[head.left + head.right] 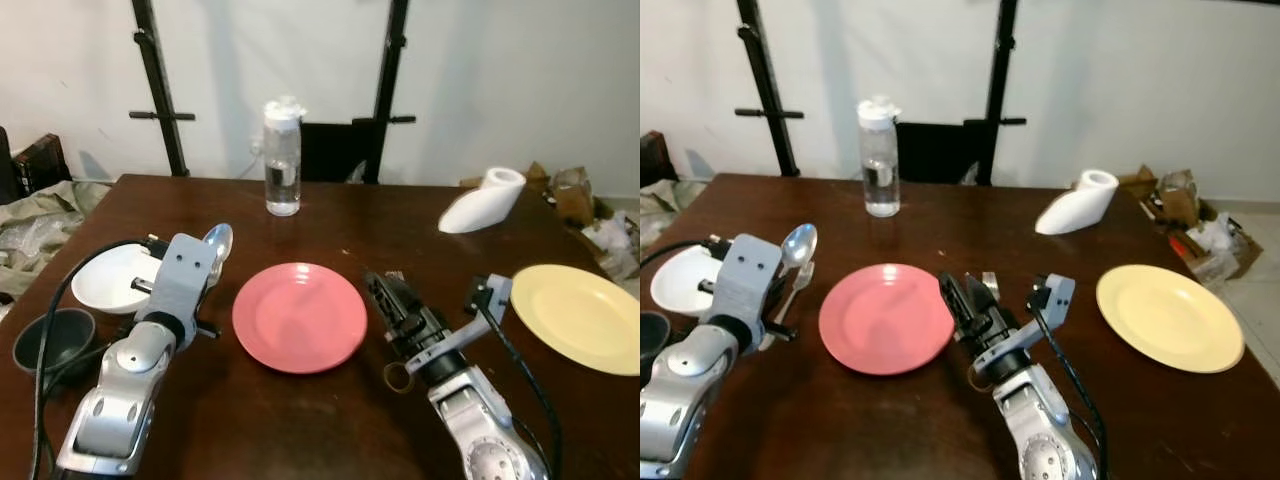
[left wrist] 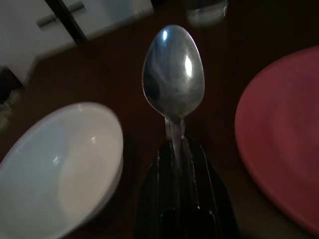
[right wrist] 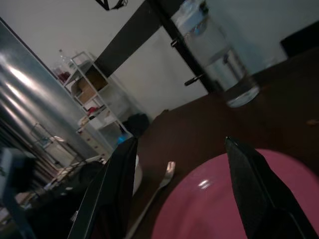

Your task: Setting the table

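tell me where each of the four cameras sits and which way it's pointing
Left eye view: on the head, looking forward and down at the table; both silver arms show.
Right eye view: beside it, same scene, set slightly to the right.
Left wrist view: looks along the left gripper, shut on the spoon, between white bowl and pink plate.
Right wrist view: looks between the open fingers of the right gripper over the pink plate toward the water bottle.
Shared: every view shows the pink plate.

Head views evenly lit, wrist views dim — perhaps slightly blurred
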{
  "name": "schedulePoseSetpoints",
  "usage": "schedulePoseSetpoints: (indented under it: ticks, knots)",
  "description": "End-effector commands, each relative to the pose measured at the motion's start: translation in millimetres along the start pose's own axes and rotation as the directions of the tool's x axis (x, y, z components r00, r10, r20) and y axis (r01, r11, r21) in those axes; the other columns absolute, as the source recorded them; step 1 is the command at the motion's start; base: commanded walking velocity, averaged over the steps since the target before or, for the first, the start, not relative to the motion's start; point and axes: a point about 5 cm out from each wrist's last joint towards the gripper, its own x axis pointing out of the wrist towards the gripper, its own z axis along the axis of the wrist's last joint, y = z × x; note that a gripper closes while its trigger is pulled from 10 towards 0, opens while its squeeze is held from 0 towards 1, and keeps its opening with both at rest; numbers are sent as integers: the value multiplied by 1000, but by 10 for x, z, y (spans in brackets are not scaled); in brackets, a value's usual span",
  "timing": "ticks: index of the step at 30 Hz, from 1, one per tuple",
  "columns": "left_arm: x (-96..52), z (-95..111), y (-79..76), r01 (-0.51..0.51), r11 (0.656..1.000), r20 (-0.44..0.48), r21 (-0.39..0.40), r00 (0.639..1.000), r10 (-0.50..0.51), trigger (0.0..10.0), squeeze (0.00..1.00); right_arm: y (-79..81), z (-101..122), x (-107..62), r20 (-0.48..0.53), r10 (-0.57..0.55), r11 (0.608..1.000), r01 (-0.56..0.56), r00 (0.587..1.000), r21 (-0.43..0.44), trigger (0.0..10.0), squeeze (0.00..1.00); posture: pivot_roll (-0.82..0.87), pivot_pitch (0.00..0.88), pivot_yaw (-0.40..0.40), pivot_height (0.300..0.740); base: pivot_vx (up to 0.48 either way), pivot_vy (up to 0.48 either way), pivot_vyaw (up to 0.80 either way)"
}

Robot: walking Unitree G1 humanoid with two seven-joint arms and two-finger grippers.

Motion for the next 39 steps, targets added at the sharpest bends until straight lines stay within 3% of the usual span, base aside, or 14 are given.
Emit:
schedulePoseSetpoints:
  ticks: [1, 11, 17, 24, 26, 30, 33, 36, 39]
  knots:
    - [-18, -89, -33, 20, 1000, -46, -8, 999, -20, 10000, 0, -34, -22, -31, -14, -15, 1000, 15, 1000, -8, 10000, 0, 91, 65, 69, 740, 0, 0, 0]
    - [-25, -162, -33, 65, 997, -108, -49, 992, -70, 10000, 0, -40, -22, -43, -15, -21, 1000, 21, 1000, -10, 10000, 0, 90, 69, 71, 740, 0, 0, 0]
    - [-14, -150, 46, 83, 996, -108, -31, 990, -86, 10000, 0, -40, -27, -49, -15, -22, 1000, 22, 1000, -9, 10000, 0, 90, 70, 74, 740, 0, 0, 0]
    - [33, -155, 221, 158, 986, -99, 54, 983, -152, 10000, 0, -18, -20, -55, -12, -21, 1000, 21, 1000, -10, 10000, 0, 92, 79, 74, 740, 0, 0, 0]
    - [67, -175, 256, 166, 984, -101, 69, 982, -159, 10000, 0, -14, -18, -61, -11, -22, 1000, 22, 1000, -11, 10000, 0, 92, 85, 75, 740, 0, 0, 0]
    - [280, -189, 322, 163, 981, -91, 106, 984, -154, 10000, 0, 5, 17, -70, -3, -32, 999, 32, 999, -30, 10000, 0, 94, 136, 82, 740, 0, 0, 0]
    - [334, -172, 324, 172, 982, -85, 84, 983, -165, 10000, 0, 12, 39, -67, 1, -35, 998, 35, 999, -46, 10000, 0, 91, 156, 88, 740, 0, 0, 0]
    - [452, -141, 309, 172, 981, -73, 86, 984, -166, 10000, 0, 13, 126, -38, 15, -34, 990, 36, 999, -138, 10000, 0, 84, 193, 96, 740, 0, 0, 0]
    - [492, -109, 297, 174, 983, -55, 54, 984, -171, 10000, 0, 14, 176, -18, 28, -30, 984, 34, 999, -176, 10000, 0, 85, 206, 98, 740, 0, 0, 0]
